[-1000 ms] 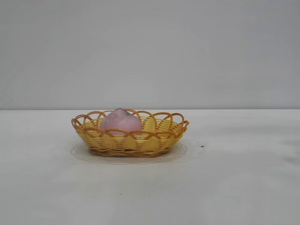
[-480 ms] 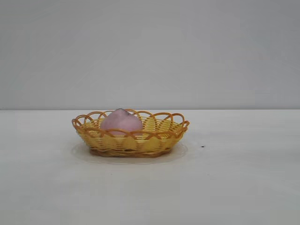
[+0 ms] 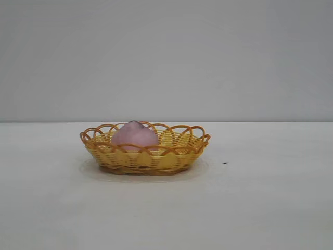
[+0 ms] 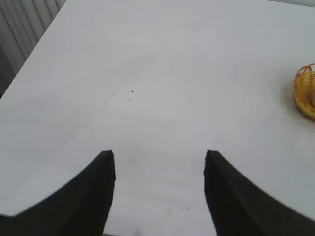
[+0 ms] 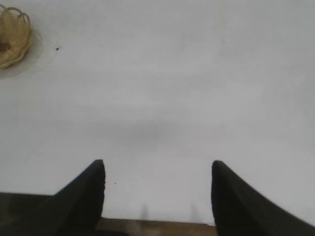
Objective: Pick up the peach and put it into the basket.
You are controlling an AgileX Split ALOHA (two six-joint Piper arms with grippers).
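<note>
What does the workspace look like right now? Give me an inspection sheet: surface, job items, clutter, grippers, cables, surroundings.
Surface: white table, bare apart from the items below.
Peach: the peach sits inside the basket, left of its middle, tip up.
Basket: the basket stands upright on the table, nothing gripping it.
Clutter: one small dark speck right of the basket; nothing else seen.
Left gripper: the left gripper is open, empty, over bare table, away from the basket.
Right gripper: the right gripper is open, empty, near the table edge, far from the basket.
Cables: nothing seen.
Surroundings: plain grey wall behind the table.
</note>
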